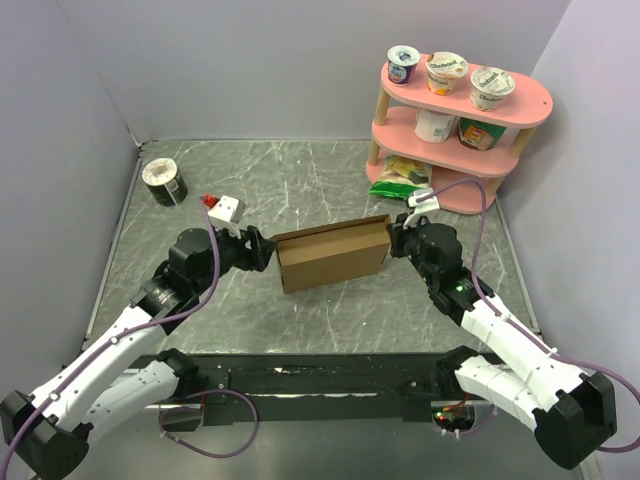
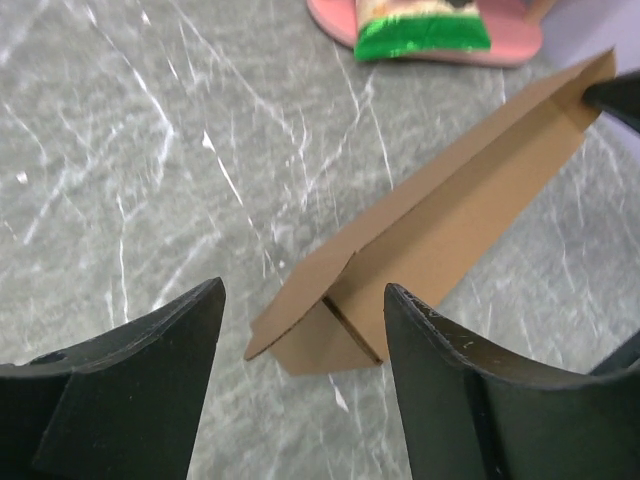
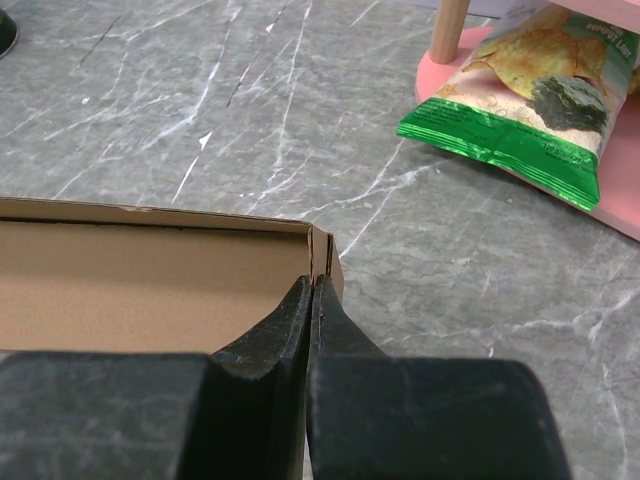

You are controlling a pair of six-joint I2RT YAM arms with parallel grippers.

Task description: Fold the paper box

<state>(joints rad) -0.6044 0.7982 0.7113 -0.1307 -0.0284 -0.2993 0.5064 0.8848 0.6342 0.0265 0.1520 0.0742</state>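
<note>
The paper box [image 1: 332, 253] is plain brown cardboard in a shallow rectangular shape, held up above the middle of the grey marble table. My right gripper [image 1: 397, 238] is shut on the box's right end wall; in the right wrist view its fingers [image 3: 290, 325] pinch the doubled wall [image 3: 322, 255], with the box's open inside to the left. My left gripper [image 1: 266, 250] is open at the box's left end. In the left wrist view the box's near end [image 2: 320, 335] with a loose flap sits between and just beyond the spread fingers [image 2: 440, 370], not touching them.
A pink three-tier shelf [image 1: 455, 130] with yogurt cups and cartons stands at the back right. A green snack bag [image 1: 400, 178] lies on its base. A black-and-white cup [image 1: 163, 181] lies at the back left. A small white and red camera mount sits on my left wrist.
</note>
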